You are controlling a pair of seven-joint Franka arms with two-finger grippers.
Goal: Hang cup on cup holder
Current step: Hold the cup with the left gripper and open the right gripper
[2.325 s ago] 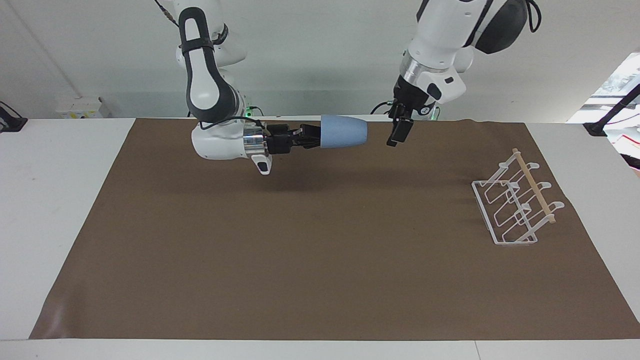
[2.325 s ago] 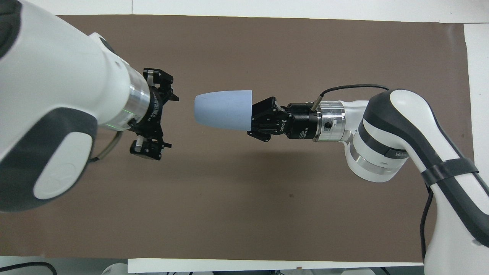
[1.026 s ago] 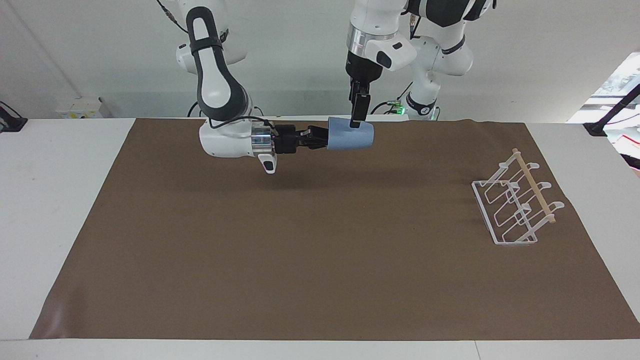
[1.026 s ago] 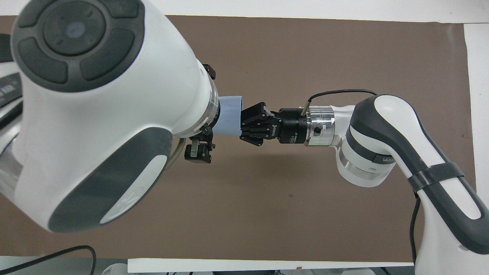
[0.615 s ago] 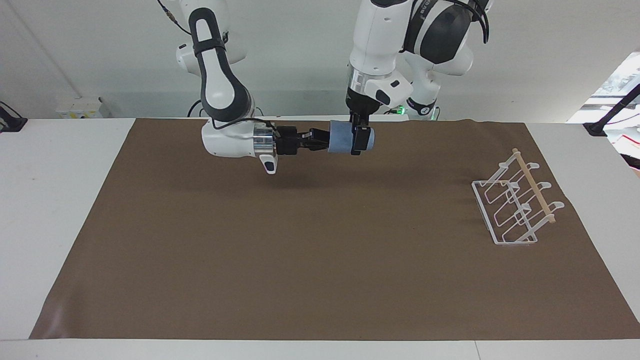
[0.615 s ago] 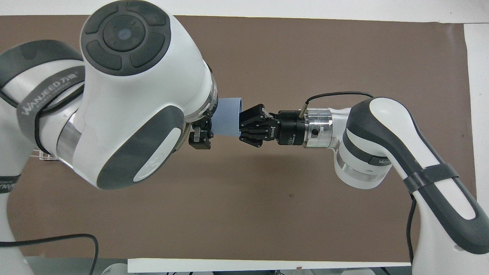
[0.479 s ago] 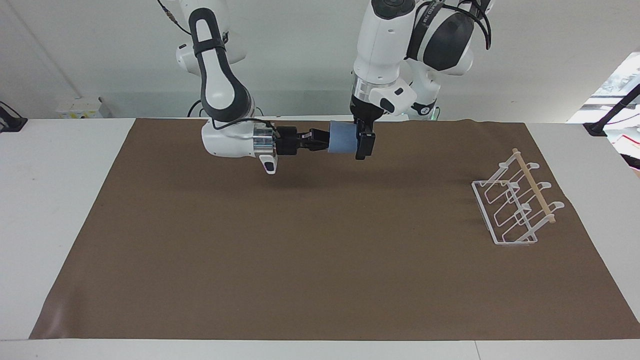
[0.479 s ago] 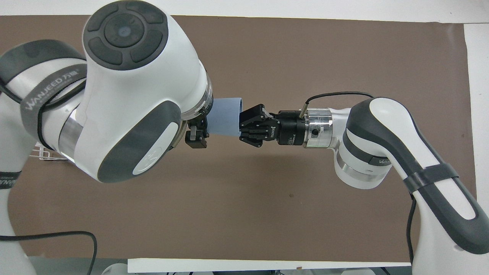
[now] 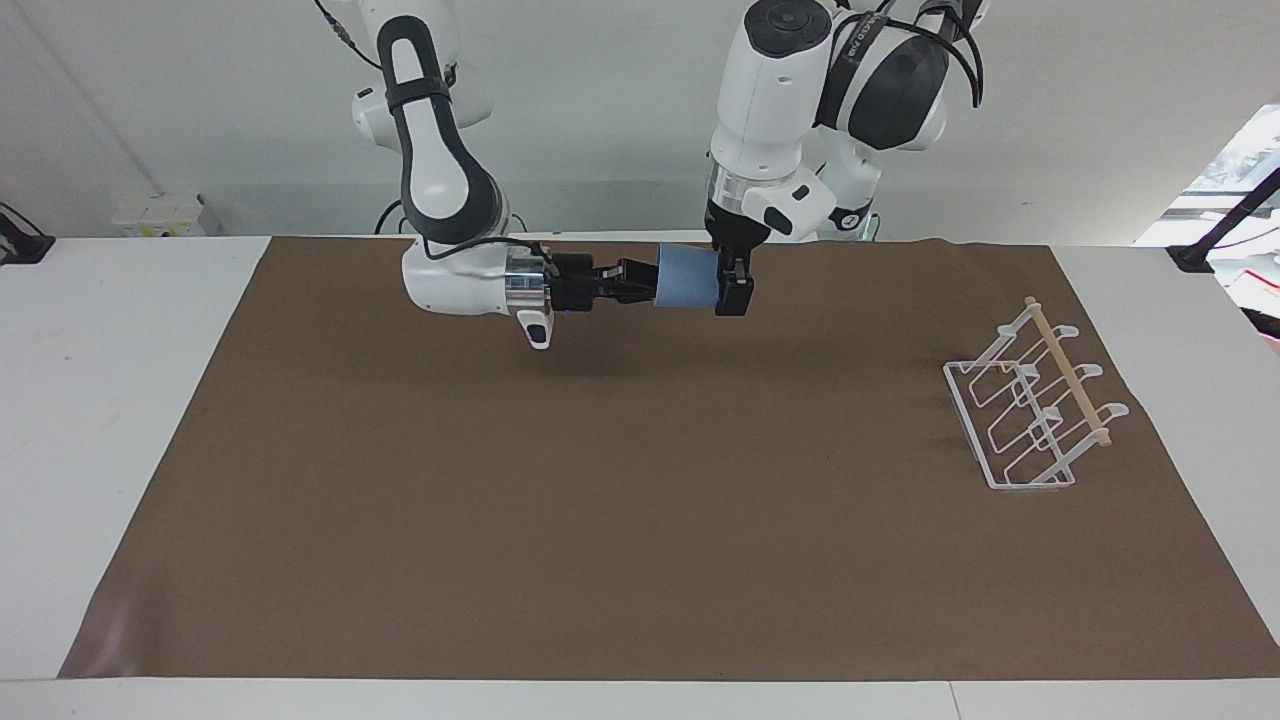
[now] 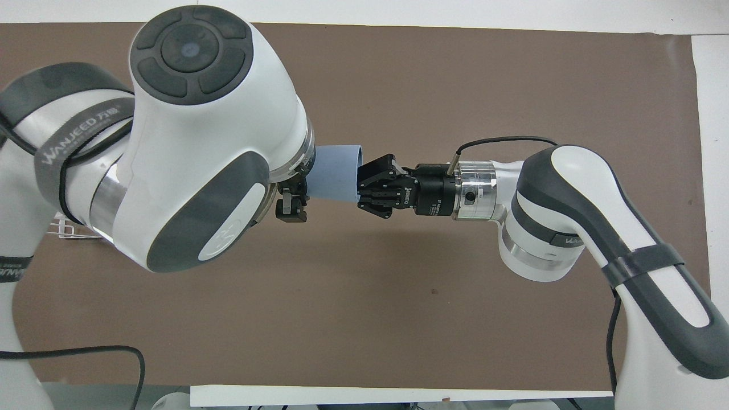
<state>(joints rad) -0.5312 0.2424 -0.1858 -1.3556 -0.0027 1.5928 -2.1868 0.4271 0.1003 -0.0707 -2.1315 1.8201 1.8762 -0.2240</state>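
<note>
Right end effector closed on the rim of a plain light blue cup held sideways above the worktop, left end effector pointing down, fingers straddling the cup's base end, grip uncertain, white wire cup holder well apart toward the left arm's end.

A white table carries a large brown mat that covers most of its top, leaving white strips bare at both ends and along the edge farthest from the robots. The mat lies flat, one corner at the right arm's end slightly creased. On the mat, toward the left arm's end, stands the cup holder, a white wire rack with a thin wooden dowel along its top.
</note>
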